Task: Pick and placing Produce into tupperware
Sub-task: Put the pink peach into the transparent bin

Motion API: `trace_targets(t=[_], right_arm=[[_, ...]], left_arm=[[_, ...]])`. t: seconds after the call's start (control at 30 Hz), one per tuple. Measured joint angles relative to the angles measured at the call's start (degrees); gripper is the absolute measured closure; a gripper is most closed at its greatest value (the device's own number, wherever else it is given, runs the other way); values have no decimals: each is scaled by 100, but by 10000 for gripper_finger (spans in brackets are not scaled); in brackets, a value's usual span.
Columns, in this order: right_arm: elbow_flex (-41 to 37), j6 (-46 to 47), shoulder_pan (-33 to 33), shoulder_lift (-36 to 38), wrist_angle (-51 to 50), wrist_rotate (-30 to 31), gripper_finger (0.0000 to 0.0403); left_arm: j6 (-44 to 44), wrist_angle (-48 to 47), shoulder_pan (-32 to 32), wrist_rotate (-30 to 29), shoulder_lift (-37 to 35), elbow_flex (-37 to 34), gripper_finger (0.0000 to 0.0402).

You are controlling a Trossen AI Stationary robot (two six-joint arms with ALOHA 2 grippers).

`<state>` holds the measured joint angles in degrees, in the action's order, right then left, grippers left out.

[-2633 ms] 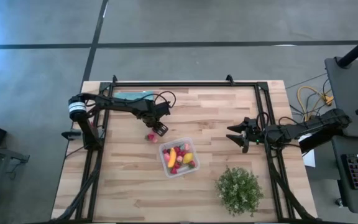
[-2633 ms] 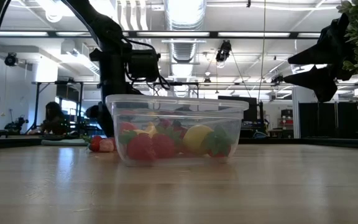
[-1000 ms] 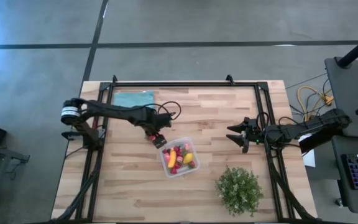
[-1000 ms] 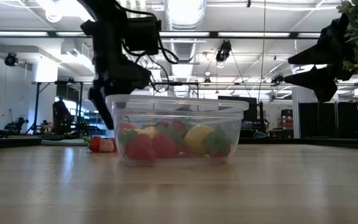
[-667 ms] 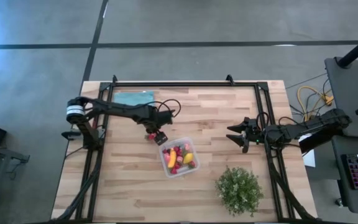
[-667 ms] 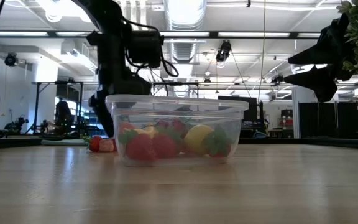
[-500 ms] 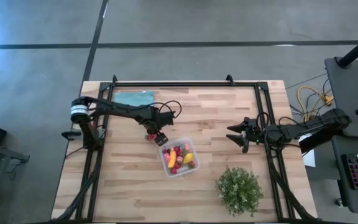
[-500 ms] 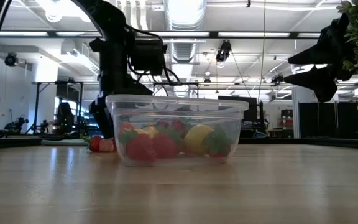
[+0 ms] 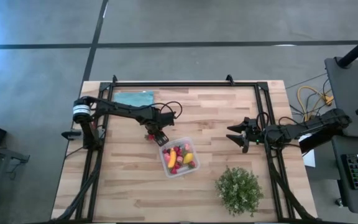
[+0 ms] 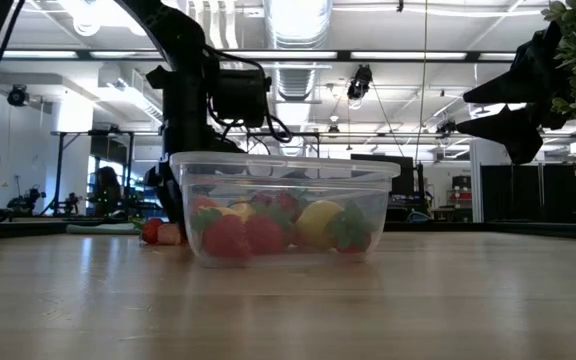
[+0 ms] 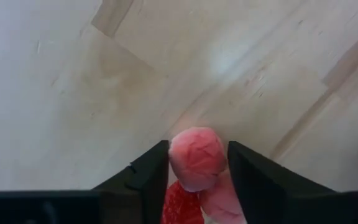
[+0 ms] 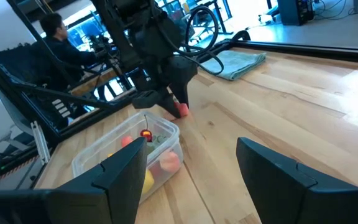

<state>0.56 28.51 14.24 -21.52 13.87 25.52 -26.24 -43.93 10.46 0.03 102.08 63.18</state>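
Note:
The clear tupperware (image 9: 179, 157) (image 10: 283, 205) sits mid-table with several red, yellow and orange produce pieces inside. A pink berry piece (image 11: 196, 158) and a red piece (image 11: 180, 208) lie on the wood just left of the box, also seen in the low view as small pieces (image 10: 163, 233). My left gripper (image 9: 156, 136) (image 11: 197, 177) is down over them, shut on the pink piece. My right gripper (image 9: 235, 135) (image 12: 191, 177) waits open near the table's right edge. My left gripper pinches the pink berry piece (image 11: 194, 155) between its two fingers (image 11: 151, 177), which come from above pointing down. The piece fills the gap between them. It still sits low at the table, with the red piece (image 11: 179, 208) right against it.
A green leafy bush (image 9: 239, 190) stands at the near right. A teal cloth (image 9: 133, 98) lies at the far left. A black frame rail (image 9: 185, 84) runs along the table's edges. A person (image 12: 51, 28) shows in the room beyond.
My left gripper has moved a little toward the near edge, closer to the tupperware's corner, and has stayed low over the loose pieces beside the box. The box and the pieces have stayed where they were.

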Motion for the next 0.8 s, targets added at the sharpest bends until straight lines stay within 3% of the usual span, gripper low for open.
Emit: trace_targets(t=[0.3, 0.57, 0.63, 0.7, 0.8], right_arm=[[0, 0, 0, 0, 0, 0, 163], [0, 0, 0, 0, 0, 0, 163], [0, 0, 0, 4, -2, 0, 163], [0, 0, -2, 4, -2, 0, 163], [1, 0, -1, 5, 0, 0, 163]], left_arm=[[7, -177, 0, 148, -33, 58, 315], [28, -212, -48, 79, -773, 488, 324], [244, 138, -104, 185, -997, 544, 324], [523, 578, -207, 718, -1210, 531, 324], [554, 1280, -373, 2203, -1274, 509, 320]])
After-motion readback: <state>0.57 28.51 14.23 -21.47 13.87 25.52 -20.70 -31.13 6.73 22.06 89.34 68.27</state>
